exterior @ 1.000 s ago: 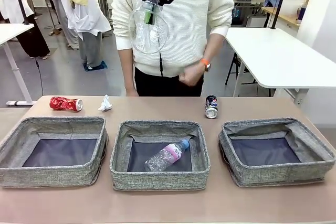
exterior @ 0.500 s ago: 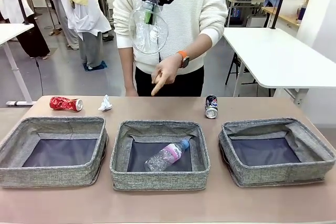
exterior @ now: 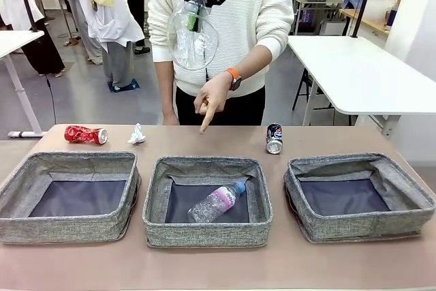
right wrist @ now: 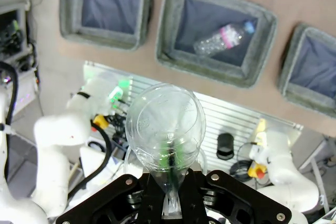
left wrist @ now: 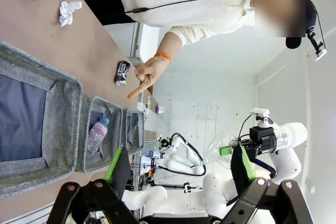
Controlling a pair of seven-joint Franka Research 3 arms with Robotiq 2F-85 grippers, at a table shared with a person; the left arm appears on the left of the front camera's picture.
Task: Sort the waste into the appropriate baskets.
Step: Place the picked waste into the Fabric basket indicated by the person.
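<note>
High above the table's far side, my right gripper (exterior: 193, 17) is shut on a clear plastic cup (exterior: 193, 42); the right wrist view has the cup (right wrist: 165, 119) mouth toward the camera. My left gripper (left wrist: 179, 165) stands open with nothing in it. A clear bottle (exterior: 216, 202) with a pink label lies in the middle basket (exterior: 204, 231). The left basket (exterior: 68, 230) and right basket (exterior: 361, 226) hold nothing. On the far strip of table lie a crushed red can (exterior: 86, 134), crumpled white paper (exterior: 137, 134) and a dark can (exterior: 274, 138).
A person in a white sweater stands at the far side. Their hand (exterior: 211, 100) points a finger down at the table just behind the middle basket. A white table (exterior: 368, 73) stands at the back right.
The person's hand has come away from the waist and stretched forward, its finger pointing down behind the middle basket. Both grippers and the waste have stayed put.
</note>
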